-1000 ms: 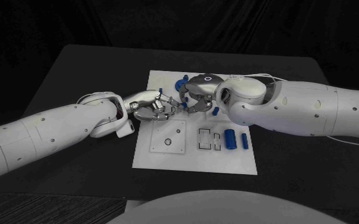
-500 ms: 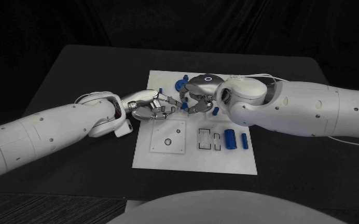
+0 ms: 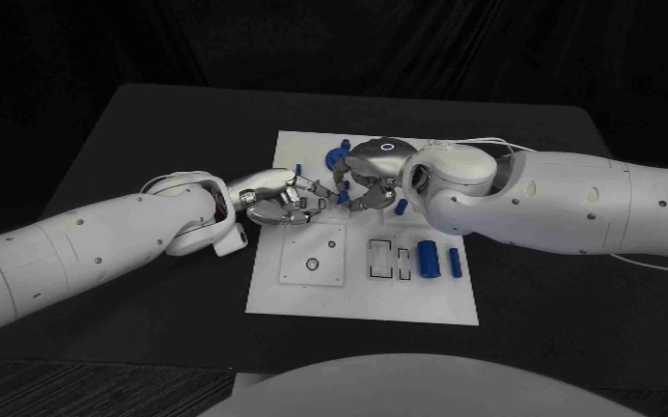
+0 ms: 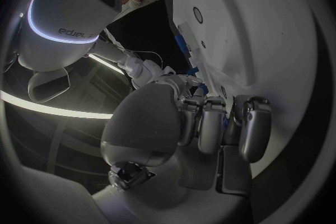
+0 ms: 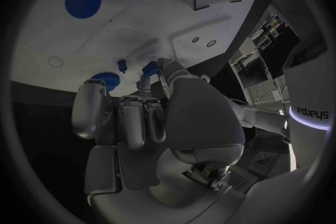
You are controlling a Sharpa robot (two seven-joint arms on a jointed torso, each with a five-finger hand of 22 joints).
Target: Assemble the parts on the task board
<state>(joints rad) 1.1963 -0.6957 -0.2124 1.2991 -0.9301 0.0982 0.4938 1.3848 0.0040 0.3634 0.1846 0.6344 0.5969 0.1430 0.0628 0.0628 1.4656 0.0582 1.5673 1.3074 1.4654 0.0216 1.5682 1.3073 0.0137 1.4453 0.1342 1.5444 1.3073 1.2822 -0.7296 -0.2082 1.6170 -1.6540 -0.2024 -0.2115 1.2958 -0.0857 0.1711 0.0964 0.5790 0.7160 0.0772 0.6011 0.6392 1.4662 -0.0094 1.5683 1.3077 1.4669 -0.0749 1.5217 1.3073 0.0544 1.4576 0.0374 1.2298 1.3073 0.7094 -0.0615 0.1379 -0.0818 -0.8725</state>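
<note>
The white task board [image 3: 365, 293] lies mid-table. Above its far half my two hands meet fingertip to fingertip. A small blue part [image 3: 341, 197] sits between them. My left hand [image 3: 286, 201] has an outstretched fingertip at the part, and blue [image 4: 225, 119] shows between its fingers. From the other side my right hand [image 3: 371, 185] pinches the same part [image 5: 149, 69] between thumb and a finger. On the board lie a thick blue cylinder [image 3: 428, 258] and a thin blue pin [image 3: 454, 262].
A round blue piece [image 3: 337, 158] and a blue peg [image 3: 298, 168] stand at the board's far edge, with another peg [image 3: 401, 208] under my right wrist. A square inset with a hole [image 3: 314, 254] and two slots [image 3: 390, 258] lie nearer. Black table surrounds the board.
My left hand has barely moved and its fingers have closed no further. The right hand has barely moved.
</note>
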